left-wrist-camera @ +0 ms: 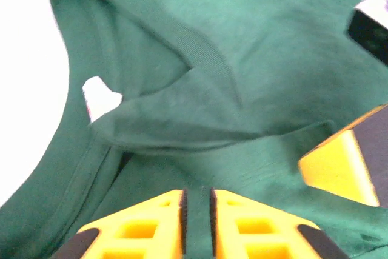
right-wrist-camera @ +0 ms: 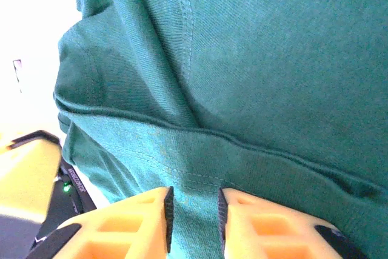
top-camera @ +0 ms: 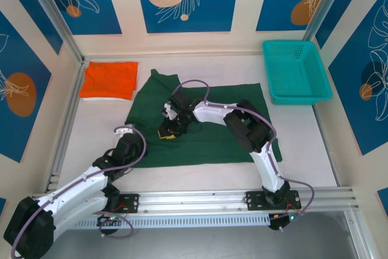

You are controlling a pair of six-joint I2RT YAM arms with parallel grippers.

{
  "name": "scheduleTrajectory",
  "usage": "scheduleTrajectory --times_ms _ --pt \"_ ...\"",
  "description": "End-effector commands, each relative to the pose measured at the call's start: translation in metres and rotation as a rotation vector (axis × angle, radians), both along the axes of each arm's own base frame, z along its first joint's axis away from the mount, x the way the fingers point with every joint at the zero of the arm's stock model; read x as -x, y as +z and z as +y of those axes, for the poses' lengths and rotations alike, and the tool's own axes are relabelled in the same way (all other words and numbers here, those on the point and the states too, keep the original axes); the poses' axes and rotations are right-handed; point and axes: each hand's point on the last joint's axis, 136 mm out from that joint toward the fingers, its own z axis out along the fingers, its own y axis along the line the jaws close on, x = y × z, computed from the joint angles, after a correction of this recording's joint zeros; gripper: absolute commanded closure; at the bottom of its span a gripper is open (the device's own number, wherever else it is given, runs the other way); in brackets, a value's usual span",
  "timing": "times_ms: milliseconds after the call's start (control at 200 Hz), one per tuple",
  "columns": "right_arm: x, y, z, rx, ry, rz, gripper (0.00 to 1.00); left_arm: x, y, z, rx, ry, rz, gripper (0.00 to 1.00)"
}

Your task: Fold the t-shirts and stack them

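Note:
The dark green t-shirt (top-camera: 206,122) lies spread across the middle of the table, its ribbed collar (left-wrist-camera: 200,53) showing in the left wrist view. The orange t-shirt (top-camera: 110,80) sits folded at the back left. My left gripper (top-camera: 143,141) is at the green shirt's near left edge, and its yellow fingers (left-wrist-camera: 197,193) are nearly together still closing above the green cloth. My right gripper (top-camera: 165,134) reaches across to the same left part. Its pads (right-wrist-camera: 193,192) stand apart over a stitched hem, with cloth lying in the gap. The two grippers are close together.
A teal mesh basket (top-camera: 296,72) stands at the back right. Metal frame posts and patterned walls close in the back and sides. A rail (top-camera: 200,201) with both arm bases runs along the near edge. Bare white table (top-camera: 97,131) lies left of the green shirt.

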Motion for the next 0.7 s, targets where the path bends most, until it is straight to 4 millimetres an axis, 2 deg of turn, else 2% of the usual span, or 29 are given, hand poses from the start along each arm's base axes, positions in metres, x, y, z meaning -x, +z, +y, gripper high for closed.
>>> scheduleTrajectory --times_ms 0,120,305,390,550,695 --pt "0.0 0.0 0.004 -0.003 0.021 -0.014 0.73 0.013 -0.012 0.015 -0.065 0.057 0.122 0.96" --pt "-0.002 0.007 0.003 -0.017 0.013 -0.048 0.72 0.02 -0.022 0.016 -0.062 0.077 0.186 0.99" --pt "-0.008 0.007 0.005 0.032 0.003 -0.112 0.59 0.023 -0.027 0.0 -0.013 0.015 0.224 0.98" --pt "-0.013 0.002 0.006 0.06 -0.004 -0.114 0.52 0.025 -0.031 0.002 -0.047 0.006 0.265 0.97" --pt "-0.008 -0.006 0.014 0.102 0.042 -0.141 0.54 0.028 -0.037 0.009 -0.091 0.033 0.303 1.0" --pt "-0.009 -0.014 0.015 0.172 0.051 -0.172 0.63 0.028 -0.035 0.016 -0.109 0.068 0.29 1.0"
